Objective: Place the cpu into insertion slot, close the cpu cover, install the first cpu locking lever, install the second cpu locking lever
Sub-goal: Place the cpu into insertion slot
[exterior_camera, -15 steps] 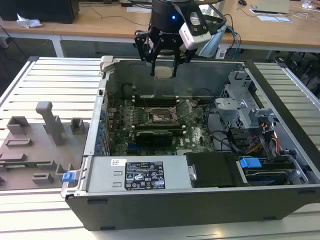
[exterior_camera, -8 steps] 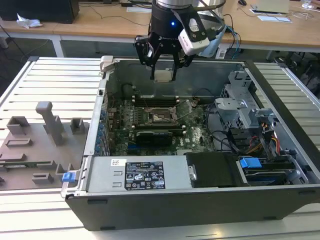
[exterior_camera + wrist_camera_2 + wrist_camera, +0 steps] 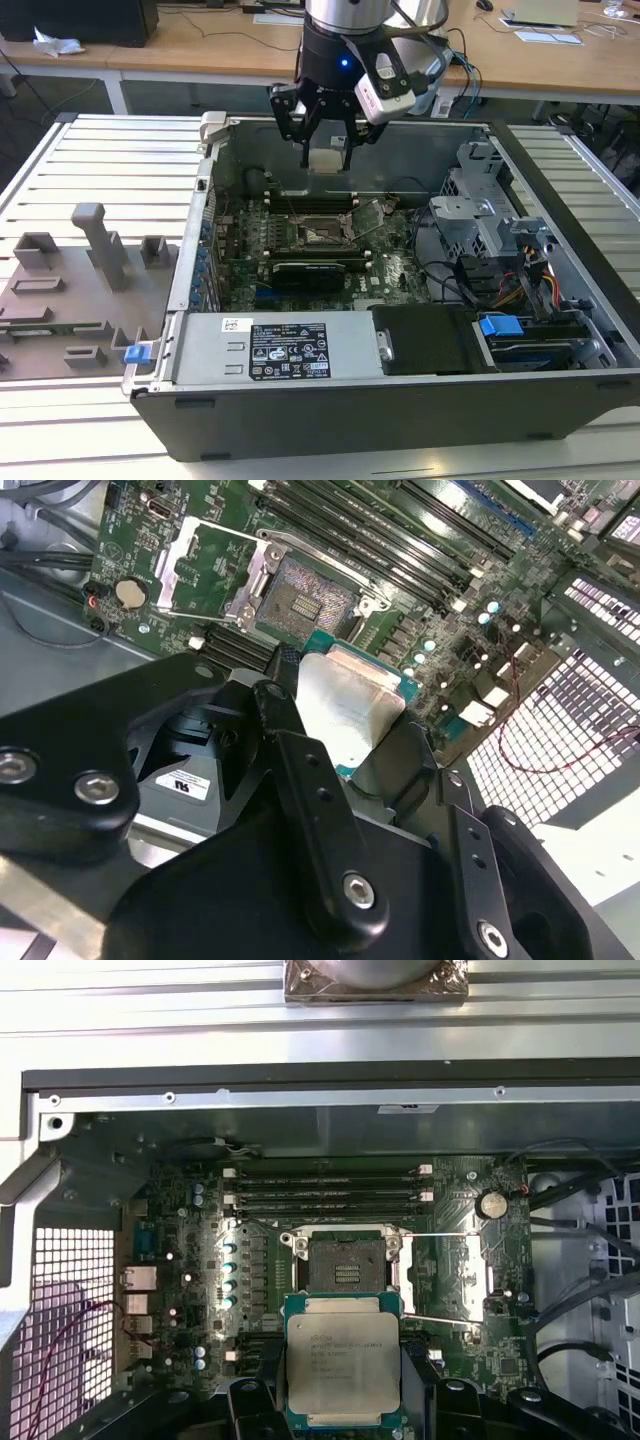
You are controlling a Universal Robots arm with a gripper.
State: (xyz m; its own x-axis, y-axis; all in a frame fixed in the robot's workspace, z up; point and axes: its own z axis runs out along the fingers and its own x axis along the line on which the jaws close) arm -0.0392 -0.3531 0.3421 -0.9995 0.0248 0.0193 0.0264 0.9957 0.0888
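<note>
In the exterior view my gripper point(image 3: 325, 150) hangs over the far side of the open computer case, shut on the cpu point(image 3: 326, 160). The cpu point(image 3: 342, 1365) is a square chip with a pale metal top, held by its edges between the black fingers point(image 3: 245, 1402). It is above the motherboard and short of the insertion slot point(image 3: 345, 1260), not touching it. The insertion slot point(image 3: 305, 600) is uncovered and its dark contact field shows. The cpu cover point(image 3: 250, 585) is swung open beside the slot, its window showing green board. In the second wrist view the cpu point(image 3: 345, 705) is tilted.
The silver power supply point(image 3: 270, 350) fills the case's near side, with a metal drive cage point(image 3: 480, 200) and cables at the exterior view's right. Memory slots point(image 3: 330, 1190) run just beyond the socket. A grey fixture tray point(image 3: 70, 290) sits outside the case at the exterior view's left.
</note>
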